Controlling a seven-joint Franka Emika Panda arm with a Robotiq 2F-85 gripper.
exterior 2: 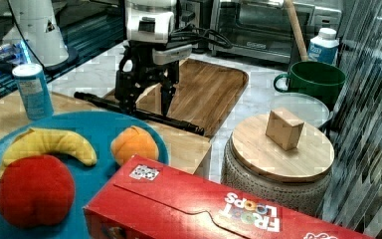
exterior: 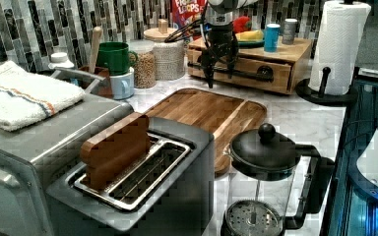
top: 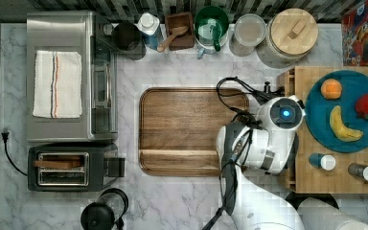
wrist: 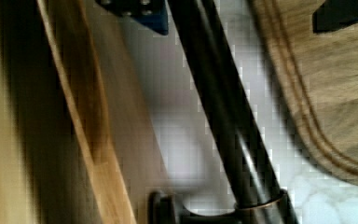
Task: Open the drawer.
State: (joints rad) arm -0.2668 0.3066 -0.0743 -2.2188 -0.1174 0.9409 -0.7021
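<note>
gripper [exterior 2: 146,102] | jaws spread wide, straddling drawer [exterior: 248,69] handle [wrist: 223,112], not clamped

You see the dark brown wooden tray [top: 187,129] mid-surface in the top view | light bamboo drawer [exterior: 241,69] on the top view's right, just beside it | gripper [exterior 2: 146,107] straddling the drawer's long black bar handle [exterior 2: 139,113] | teal plate [top: 318,115] atop the drawer unit

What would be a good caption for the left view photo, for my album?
Robot arm's open fingers straddling the black bar handle of a bamboo drawer on a crowded kitchen counter.
</note>
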